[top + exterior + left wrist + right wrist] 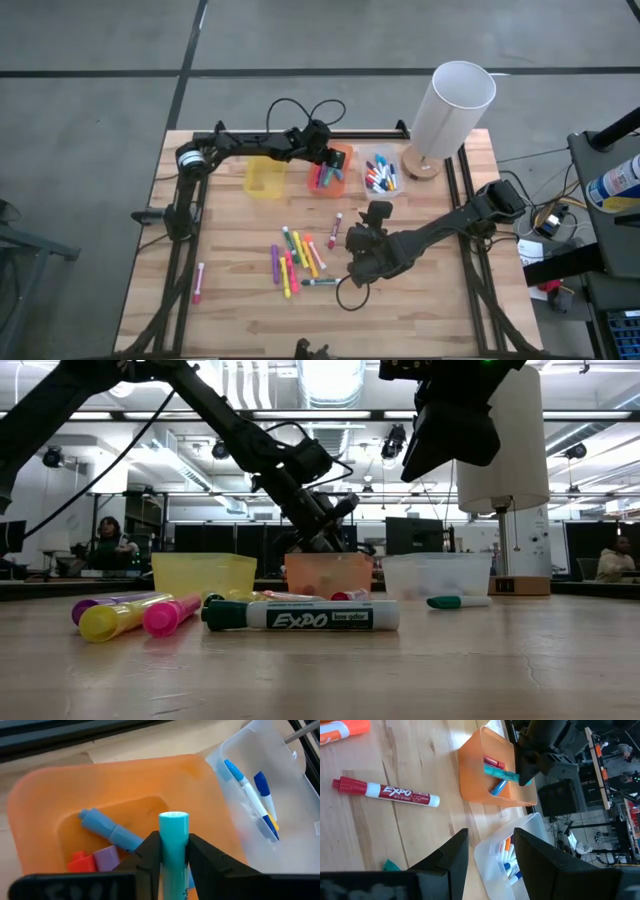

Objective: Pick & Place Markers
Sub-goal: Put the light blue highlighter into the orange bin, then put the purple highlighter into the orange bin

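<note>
My left gripper (173,837) hangs over the orange bin (100,770), shut on a teal marker (173,826). The bin holds a blue marker (107,827), a red one and a purple one. Beside it, the clear bin (280,770) holds several blue-capped markers. Loose markers (295,260) lie flat mid-table, a red one (390,792) nearer the bins and a pink one (198,283) at the left. My right gripper (490,845) hovers open above the table near the red marker, with nothing between its fingers. My left gripper pinches the teal marker's barrel (173,851) between its two fingers (150,852). The marker lies along the fingers, and its flat end (495,771) sticks out past the fingertips. The fingers slant down from the table's left. The marker points down into the orange bin; whether its end touches what lies there I cannot tell.
A yellow bin (265,177) stands left of the orange bin (335,172). A tall white cylinder (450,105) on a wooden base stands at the far right, beside the clear bin (380,175). Cables loop behind the bins and near the right arm.
</note>
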Tool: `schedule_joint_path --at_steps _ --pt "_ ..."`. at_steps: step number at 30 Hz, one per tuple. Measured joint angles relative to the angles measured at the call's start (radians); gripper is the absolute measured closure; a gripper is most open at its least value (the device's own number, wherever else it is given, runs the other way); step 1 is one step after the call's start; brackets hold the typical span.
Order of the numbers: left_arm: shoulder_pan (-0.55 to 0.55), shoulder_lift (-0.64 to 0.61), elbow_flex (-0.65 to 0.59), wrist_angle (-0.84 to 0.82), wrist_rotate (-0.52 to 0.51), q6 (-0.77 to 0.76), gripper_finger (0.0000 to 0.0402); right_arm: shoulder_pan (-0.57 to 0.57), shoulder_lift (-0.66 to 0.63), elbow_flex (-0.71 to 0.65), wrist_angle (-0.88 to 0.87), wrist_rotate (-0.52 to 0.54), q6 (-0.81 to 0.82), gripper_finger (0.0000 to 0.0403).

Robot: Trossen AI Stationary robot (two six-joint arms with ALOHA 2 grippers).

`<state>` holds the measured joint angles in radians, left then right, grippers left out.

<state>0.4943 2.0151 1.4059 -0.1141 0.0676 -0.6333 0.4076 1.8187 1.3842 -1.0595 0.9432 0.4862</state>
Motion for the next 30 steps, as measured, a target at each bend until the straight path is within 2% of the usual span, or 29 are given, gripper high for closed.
schedule_joint_path --at_steps 6,10,20,30 --pt "0.0 -0.002 -0.002 -0.002 0.002 0.023 0.0258 0.0 0.0 0.0 0.0 0.0 0.0 0.0252" --pt "0.001 -0.002 0.0 -0.012 0.002 0.008 0.0234 0.0 0.0 0.0 0.0 0.0 0.0 0.0252" --pt "0.001 -0.056 0.033 -0.077 0.006 0.002 0.023 0.0 0.0 0.0 0.0 -0.001 0.0 0.0252" --pt "-0.02 -0.222 0.029 -0.331 0.043 0.008 0.0229 0.0 0.0 -0.001 -0.003 -0.009 0.0 0.0252"
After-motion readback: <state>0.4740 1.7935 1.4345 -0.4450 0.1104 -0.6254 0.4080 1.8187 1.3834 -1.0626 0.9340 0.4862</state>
